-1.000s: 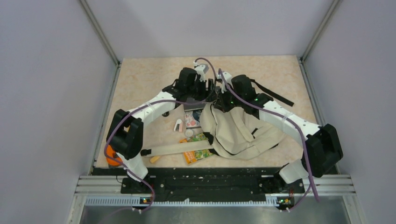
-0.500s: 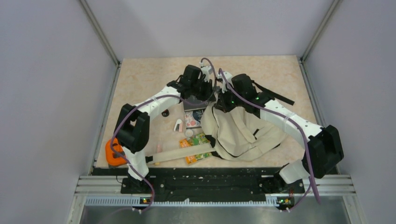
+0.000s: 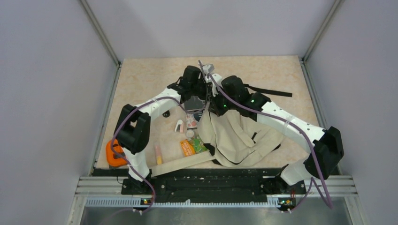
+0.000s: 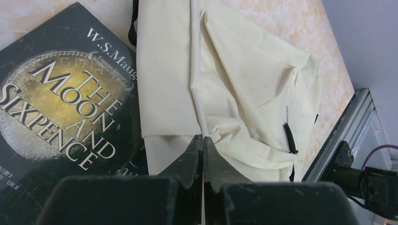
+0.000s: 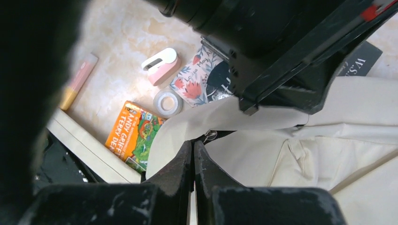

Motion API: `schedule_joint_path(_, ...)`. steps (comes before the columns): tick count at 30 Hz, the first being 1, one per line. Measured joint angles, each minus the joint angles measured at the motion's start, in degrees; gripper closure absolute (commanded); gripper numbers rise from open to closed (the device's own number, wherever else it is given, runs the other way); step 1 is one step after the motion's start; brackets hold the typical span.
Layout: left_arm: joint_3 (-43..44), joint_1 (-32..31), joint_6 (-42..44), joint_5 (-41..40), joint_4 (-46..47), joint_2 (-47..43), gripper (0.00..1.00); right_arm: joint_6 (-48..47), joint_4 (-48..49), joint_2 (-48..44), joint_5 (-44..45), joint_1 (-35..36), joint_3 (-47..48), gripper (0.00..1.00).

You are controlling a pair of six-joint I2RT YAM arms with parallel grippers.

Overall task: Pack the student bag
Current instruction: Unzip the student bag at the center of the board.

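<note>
Top external: the student bag [image 3: 241,136] lies slumped on the table [image 3: 145,79], just below the left hand [image 3: 199,99] and the right hand [image 3: 212,107].

Left wrist: the left hand is clenched with its tips on cream bag fabric. A dark book [image 4: 61,108] lies to its left.

Right wrist: the right hand is clenched at the bag's rim. An orange book [image 5: 131,136] lies to its left.

Whether either hand pinches fabric cannot be told.

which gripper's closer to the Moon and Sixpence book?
Left: the left gripper pinches the student bag right beside the book; the right gripper grips the bag farther from it.
</note>
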Motion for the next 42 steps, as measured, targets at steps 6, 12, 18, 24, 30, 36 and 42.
schedule_joint_path(6,-0.11,1.36,-3.17,0.00,3.39,-0.02,1.00,-0.79,-1.38,-0.26,2.32,3.48,-0.59,1.00)
schedule_joint_path(12,-0.20,2.29,-4.59,0.07,5.20,-0.02,0.87,-0.72,-2.10,-2.10,3.43,7.61,-4.22,1.00)
schedule_joint_path(18,-2.93,2.40,-1.66,0.26,2.49,-3.78,0.51,1.07,-1.84,-3.54,6.97,7.58,-5.79,1.00)
schedule_joint_path(24,-10.80,2.40,0.26,0.07,-2.12,-13.40,0.37,2.32,0.33,-5.44,9.35,7.58,-7.74,1.00)
schedule_joint_path(30,-14.75,1.79,-0.48,3.04,-6.47,-15.96,0.23,2.29,1.07,-5.44,9.92,7.58,-8.39,1.00)
schedule_joint_path(36,-10.99,-0.13,1.77,3.28,-13.64,-13.44,0.28,2.21,2.38,-5.44,9.88,7.58,-9.25,1.00)
schedule_joint_path(42,-6.51,-1.14,4.83,2.51,-18.84,-8.94,0.54,1.14,2.95,-5.44,8.81,7.58,-9.49,1.00)
